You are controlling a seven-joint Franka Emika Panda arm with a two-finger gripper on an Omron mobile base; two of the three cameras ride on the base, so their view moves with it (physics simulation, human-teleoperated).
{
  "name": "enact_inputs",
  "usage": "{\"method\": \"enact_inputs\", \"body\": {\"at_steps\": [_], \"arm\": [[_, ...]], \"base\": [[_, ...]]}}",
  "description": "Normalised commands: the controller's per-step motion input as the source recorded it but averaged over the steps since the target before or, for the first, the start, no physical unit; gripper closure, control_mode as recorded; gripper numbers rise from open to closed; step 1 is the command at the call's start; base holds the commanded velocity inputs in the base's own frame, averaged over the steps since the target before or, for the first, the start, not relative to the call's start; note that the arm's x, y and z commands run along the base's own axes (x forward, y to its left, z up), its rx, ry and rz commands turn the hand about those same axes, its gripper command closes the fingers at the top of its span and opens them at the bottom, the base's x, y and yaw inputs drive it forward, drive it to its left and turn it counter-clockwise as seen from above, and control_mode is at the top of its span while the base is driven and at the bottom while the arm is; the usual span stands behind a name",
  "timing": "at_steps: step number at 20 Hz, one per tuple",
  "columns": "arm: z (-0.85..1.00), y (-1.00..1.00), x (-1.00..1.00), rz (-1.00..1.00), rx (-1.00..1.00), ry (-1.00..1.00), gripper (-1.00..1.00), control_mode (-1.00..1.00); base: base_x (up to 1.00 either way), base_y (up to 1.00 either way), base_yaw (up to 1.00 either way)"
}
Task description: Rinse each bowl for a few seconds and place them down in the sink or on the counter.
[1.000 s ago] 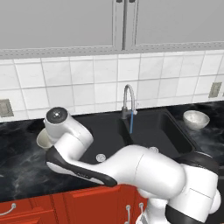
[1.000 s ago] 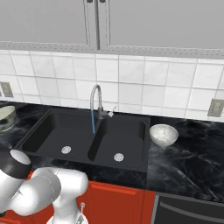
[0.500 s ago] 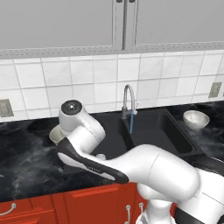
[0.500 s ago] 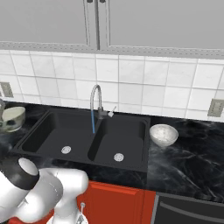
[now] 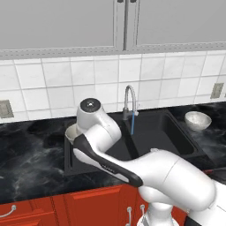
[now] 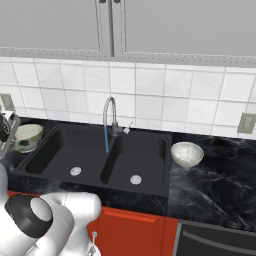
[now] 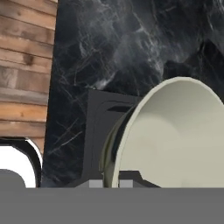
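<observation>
My gripper (image 7: pixel 114 183) is shut on the rim of the pale greenish-cream bowl (image 7: pixel 175 135), which is roughly upright. That bowl (image 6: pixel 25 137) hangs by the left rim of the black sink (image 6: pixel 75 150), with my gripper (image 6: pixel 9 132) at its near side. In the left base view only the bowl's rim (image 5: pixel 70 131) peeks out behind my arm. The glossy white-grey bowl (image 6: pixel 187 154) (image 5: pixel 197 120) stands upright on the counter (image 6: pixel 215 185) right of the sink. A thin blue stream (image 6: pixel 106 140) falls from the faucet (image 6: pixel 109 120) into the sink.
The black marble counter (image 5: pixel 26 163) stretches left of the sink (image 5: pixel 163 132), above red cabinet fronts (image 5: pixel 53 207). A white tiled wall with outlets (image 6: pixel 247 122) rises behind, under grey upper cabinets. My arm's white links cross the sink's left basin in the left base view.
My arm has swung right from over the left counter toward the sink's left rim, carrying the greenish-cream bowl with it. The white-grey bowl has stayed in place.
</observation>
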Motion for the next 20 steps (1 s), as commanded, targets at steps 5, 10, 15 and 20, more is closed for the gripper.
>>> {"method": "enact_inputs", "body": {"at_steps": [5, 10, 15, 20], "arm": [[-0.01, -0.49, 0.06, -0.07, 0.03, 0.01, 1.00, -1.00], [-0.10, -0.49, 0.19, -0.03, 0.02, 0.05, 1.00, -1.00], [-0.16, -0.45, 0.27, -0.03, 0.02, 0.08, 1.00, -1.00], [-0.17, -0.44, 0.27, -0.04, 0.01, 0.08, 1.00, -1.00]], "base": [[0.00, 0.00, 0.00], [0.00, 0.00, 0.00], [0.00, 0.00, 0.00], [0.00, 0.00, 0.00]]}}
